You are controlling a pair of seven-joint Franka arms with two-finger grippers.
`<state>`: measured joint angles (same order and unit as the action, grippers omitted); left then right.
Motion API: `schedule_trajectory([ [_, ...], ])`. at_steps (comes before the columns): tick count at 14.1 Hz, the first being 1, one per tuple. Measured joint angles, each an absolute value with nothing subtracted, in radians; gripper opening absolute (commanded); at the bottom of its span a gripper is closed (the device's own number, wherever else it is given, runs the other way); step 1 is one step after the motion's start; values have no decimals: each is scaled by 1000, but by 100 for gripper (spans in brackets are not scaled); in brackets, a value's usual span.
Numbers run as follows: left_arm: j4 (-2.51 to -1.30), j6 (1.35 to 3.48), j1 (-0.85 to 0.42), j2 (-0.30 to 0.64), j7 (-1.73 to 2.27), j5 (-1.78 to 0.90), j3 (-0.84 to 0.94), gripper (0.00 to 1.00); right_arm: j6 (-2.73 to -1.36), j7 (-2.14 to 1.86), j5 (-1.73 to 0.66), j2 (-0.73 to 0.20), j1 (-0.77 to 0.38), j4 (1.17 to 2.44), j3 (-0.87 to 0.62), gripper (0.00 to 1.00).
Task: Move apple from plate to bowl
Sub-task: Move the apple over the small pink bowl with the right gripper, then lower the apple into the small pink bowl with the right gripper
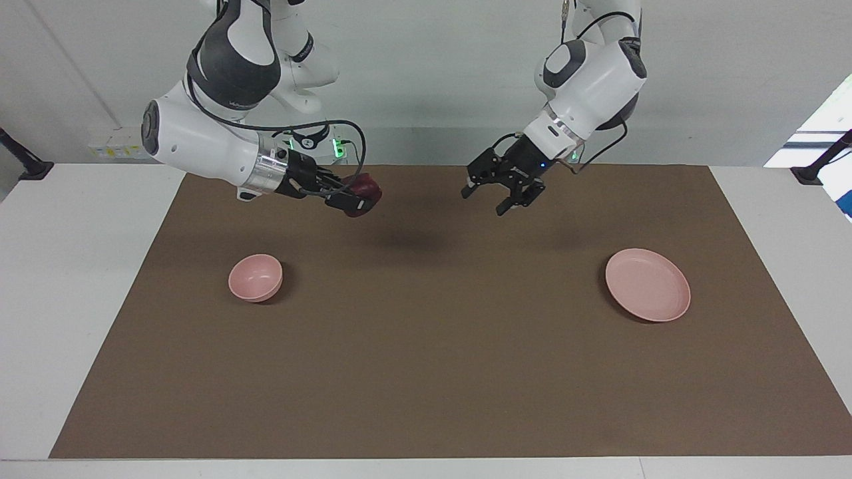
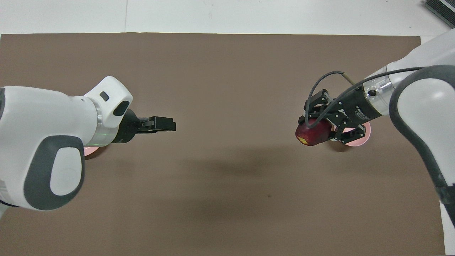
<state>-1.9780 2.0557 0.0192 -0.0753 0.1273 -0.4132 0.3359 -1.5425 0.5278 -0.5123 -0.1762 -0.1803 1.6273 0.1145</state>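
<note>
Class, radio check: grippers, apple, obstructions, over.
Right gripper shut on apple, raised over mat. Left gripper open, empty. Bowl unobstructed.

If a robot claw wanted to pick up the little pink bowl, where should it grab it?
Probably the rim of the small, deep, pale pink bowl, coming straight down from above. It sits upright and open on the brown mat, so one finger could slip inside and one outside the thin wall; its round sides would likely slide out of a sideways pinch.

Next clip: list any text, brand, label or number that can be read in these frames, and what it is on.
None can be read for sure.
right gripper, black body: white brand lettering, too small and slanted to read.
right arm, dark band: pale lettering, too small to read.
apple, bowl, plate: no markings.
</note>
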Motion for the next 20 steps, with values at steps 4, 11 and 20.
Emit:
schedule_trajectory([
  [4,-1958,2011,18,-76,122,-159,225,100,-1584,226,-339,-177,-153,1659,117,0],
  [11,-1719,1762,-5,-73,-57,-35,65,100,-1848,-133,-88,-192,-124,1763,117,0],
  [20,-1401,1416,-16,8,-67,-4,61,100,-1982,-255,-53,-243,-77,1836,119,0],
])
